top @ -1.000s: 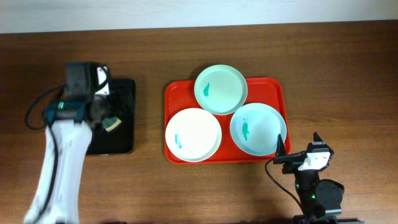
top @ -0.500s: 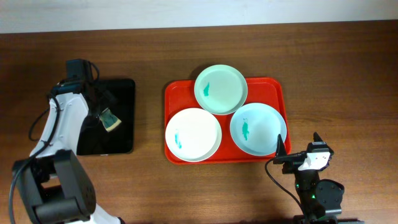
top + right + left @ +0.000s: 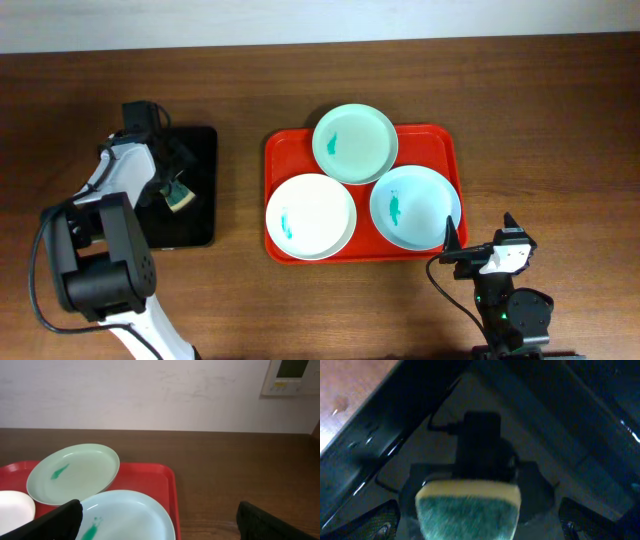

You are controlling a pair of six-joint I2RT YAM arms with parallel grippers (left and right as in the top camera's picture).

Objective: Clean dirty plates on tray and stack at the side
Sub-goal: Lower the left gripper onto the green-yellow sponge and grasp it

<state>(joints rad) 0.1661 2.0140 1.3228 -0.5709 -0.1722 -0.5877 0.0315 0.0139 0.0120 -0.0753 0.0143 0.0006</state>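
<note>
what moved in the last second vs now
The left arm folded up: its links swung in from the lower left, and its wrist came down near the black tray's top corner. The sponge at the left gripper barely shifted; nothing visibly taken or released. The white plate, mint plate, blue plate, red tray and open right gripper stayed put.

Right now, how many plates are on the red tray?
3. On the red tray: mint green plate at the back, white plate front left, pale blue plate front right. None seems hidden.
</note>
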